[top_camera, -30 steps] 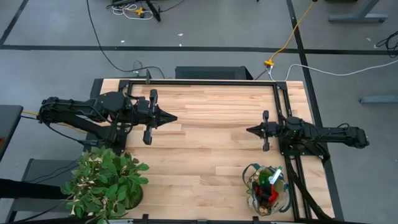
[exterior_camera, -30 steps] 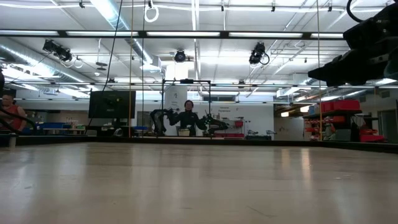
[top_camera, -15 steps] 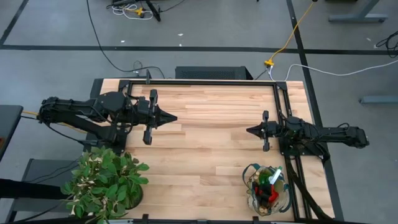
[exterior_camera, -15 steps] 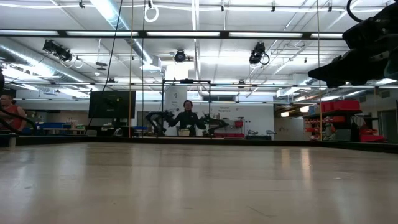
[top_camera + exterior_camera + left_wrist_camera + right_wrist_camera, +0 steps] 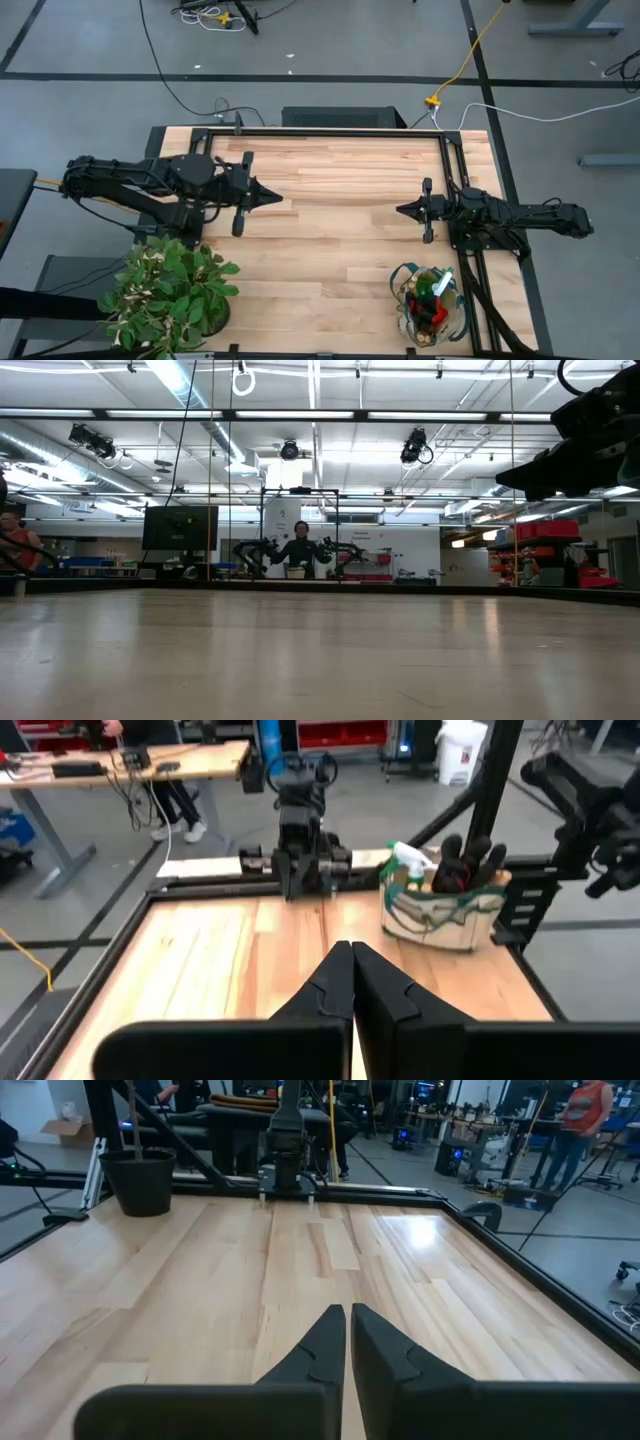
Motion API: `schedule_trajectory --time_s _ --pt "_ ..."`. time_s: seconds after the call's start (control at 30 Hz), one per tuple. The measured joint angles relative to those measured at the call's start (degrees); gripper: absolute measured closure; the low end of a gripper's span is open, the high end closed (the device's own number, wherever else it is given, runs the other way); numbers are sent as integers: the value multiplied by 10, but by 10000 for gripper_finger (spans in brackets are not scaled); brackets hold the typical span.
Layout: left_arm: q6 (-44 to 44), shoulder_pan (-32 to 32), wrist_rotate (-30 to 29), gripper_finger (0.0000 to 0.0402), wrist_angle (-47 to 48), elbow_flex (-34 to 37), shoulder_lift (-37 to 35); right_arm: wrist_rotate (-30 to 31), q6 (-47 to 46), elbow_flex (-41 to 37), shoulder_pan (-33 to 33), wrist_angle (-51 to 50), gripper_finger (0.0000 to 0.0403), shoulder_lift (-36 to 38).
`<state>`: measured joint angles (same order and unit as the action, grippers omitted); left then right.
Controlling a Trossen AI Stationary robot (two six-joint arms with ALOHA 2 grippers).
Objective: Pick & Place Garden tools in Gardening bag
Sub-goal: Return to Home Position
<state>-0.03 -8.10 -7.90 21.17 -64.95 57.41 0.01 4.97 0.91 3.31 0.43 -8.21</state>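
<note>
Right tool (image 5: 400,209) apparently apart from bag (image 5: 445,920)

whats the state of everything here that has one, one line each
left gripper: fingers shut, empty, above the table on its left side
right gripper: fingers shut, empty, above the table's right side
gardening bag: upright, open at the top, filled
garden tools: inside the bag, sticking out of its top
potted plant: upright
</note>
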Motion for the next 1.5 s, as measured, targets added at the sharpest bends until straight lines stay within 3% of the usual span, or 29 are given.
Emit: schedule_trajectory --time_s 0.57,0.77,1.3,1.5 --pt "4 0 2 399 41 1 0 0 0 0 0 0 378 0" --pt "12 5 2 399 22 33 -2 0 0 0 0 0 378 0" --pt "21 9 8 399 -86 197 -2 0 0 0 0 0 378 0" --pt "-8 9 4 399 -115 265 -37 0 0 0 0 0 378 0"
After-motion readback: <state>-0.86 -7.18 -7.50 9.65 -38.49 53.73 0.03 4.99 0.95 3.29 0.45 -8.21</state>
